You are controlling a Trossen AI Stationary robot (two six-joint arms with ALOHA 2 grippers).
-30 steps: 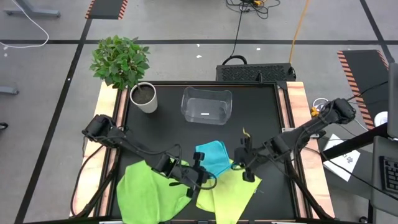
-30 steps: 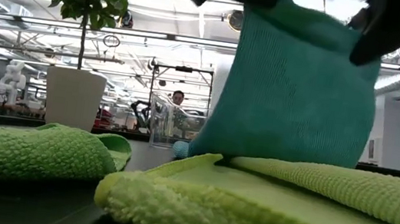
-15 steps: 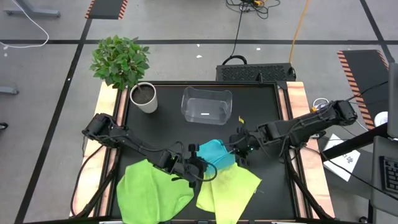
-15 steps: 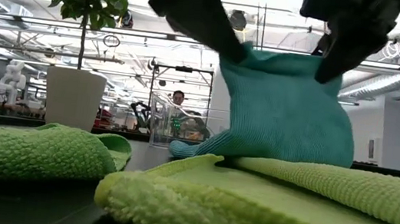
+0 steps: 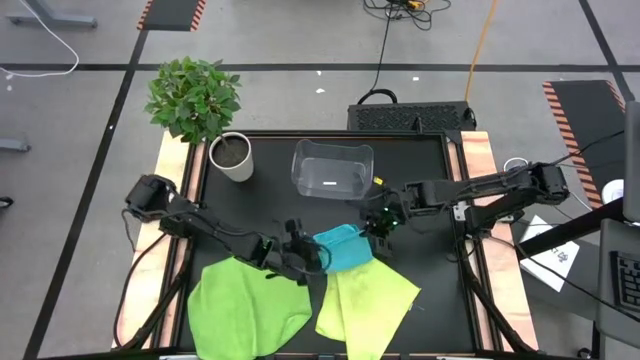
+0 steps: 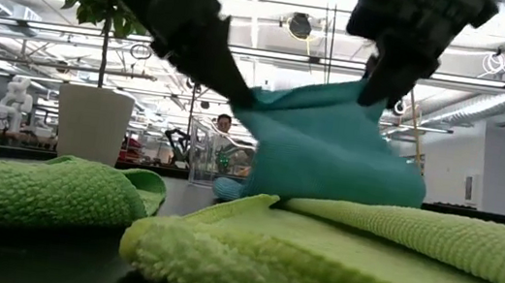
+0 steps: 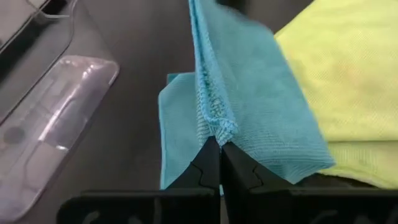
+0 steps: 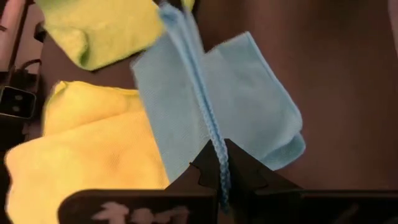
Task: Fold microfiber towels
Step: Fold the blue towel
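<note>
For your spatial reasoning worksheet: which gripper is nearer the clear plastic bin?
Right. The right gripper holds the turquoise towel just below the clear plastic bin; the left gripper grips it farther away.

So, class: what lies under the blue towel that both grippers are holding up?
The blue towel drapes onto the yellow-green towel and the black table. Whatever else its sagging folds cover stays hidden.

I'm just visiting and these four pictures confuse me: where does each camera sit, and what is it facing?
High: overhead, straight down; both arms, turquoise towel.
Low: table height, looking across; both grippers hold the towel up.
Left wrist: on the left arm; left gripper shut on the towel.
Right wrist: on the right arm; right gripper likewise.
Shared: all four show this towel.
</note>
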